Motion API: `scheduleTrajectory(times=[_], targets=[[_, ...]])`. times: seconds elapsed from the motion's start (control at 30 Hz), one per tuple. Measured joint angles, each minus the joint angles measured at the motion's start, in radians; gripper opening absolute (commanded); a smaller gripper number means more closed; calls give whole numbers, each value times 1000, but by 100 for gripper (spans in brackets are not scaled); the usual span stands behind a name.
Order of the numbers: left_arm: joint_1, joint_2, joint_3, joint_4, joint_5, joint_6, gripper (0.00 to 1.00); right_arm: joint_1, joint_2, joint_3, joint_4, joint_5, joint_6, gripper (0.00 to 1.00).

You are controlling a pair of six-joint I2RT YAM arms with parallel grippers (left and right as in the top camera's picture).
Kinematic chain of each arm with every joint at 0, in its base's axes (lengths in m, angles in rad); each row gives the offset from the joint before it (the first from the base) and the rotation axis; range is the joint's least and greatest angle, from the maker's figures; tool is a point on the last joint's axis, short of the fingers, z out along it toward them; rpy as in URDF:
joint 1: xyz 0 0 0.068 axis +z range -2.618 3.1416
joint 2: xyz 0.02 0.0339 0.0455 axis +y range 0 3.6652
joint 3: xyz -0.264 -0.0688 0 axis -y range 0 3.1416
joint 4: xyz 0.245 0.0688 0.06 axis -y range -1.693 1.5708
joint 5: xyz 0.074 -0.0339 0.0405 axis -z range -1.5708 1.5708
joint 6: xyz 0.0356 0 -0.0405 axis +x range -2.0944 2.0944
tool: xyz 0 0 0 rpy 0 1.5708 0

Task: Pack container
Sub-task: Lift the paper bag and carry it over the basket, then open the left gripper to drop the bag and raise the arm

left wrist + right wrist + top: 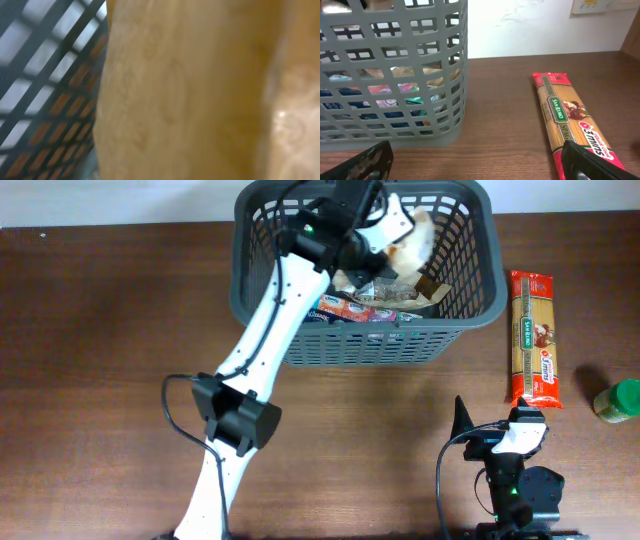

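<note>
Grey plastic lattice marks out the basket (400, 348), which stands at the far edge of the brown wooden table (100, 330), a little right of centre. Seen from above, the left arm reaches over the near wall. The left gripper (385, 228) is clamped on a tan packet (412, 242), held tilted above the basket's inside. Beneath it several colourful packets (365, 310) lie on the basket floor; their number cannot be told in the jumble. The right gripper (495, 418) sits near the table's front edge, well apart from the basket, its jaws spread wide and empty.

The left wrist camera adds what the overhead one cannot. The tan packet is so close that its blurred surface fills nearly the whole view, with dark lattice showing only at the left. That gripper's own fingers are hidden there.

The right wrist camera looks low across the table at the basket's slotted side from outside, with packet colours showing through the slots. A spaghetti packet (570, 120) lies flat to the right, apart from the basket.

Only the overhead view takes in a green-lidded jar (617, 401) at the table's right edge, near the spaghetti's closer end.

The count: one basket, one tan packet in the grip, one spaghetti packet, one jar, two arms.
</note>
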State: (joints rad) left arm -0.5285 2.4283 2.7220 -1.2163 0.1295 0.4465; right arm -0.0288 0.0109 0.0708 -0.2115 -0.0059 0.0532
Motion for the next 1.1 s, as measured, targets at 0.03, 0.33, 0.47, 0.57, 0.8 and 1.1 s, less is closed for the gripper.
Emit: scheduleTrajectory(times=[0.03,0.33,0.47,0.57,0.8,1.1], targets=[[11,1,0,-10,-6,3,2,0,0,0,0,0,-1,99],[153,14,0,-97,-27,7,2,0,0,0,0,0,0,99],[180,32,0,-119,-29,10,75,0,0,0,0,0,0,99],[176,34,0,-118,-27,10,99,0,0,0,0,0,0,99],[169,34,1,-104,57,10,99,0,0,0,0,0,-1,99],[179,11,185,-55,56,-146,99,0,0,0,0,0,-1,99]])
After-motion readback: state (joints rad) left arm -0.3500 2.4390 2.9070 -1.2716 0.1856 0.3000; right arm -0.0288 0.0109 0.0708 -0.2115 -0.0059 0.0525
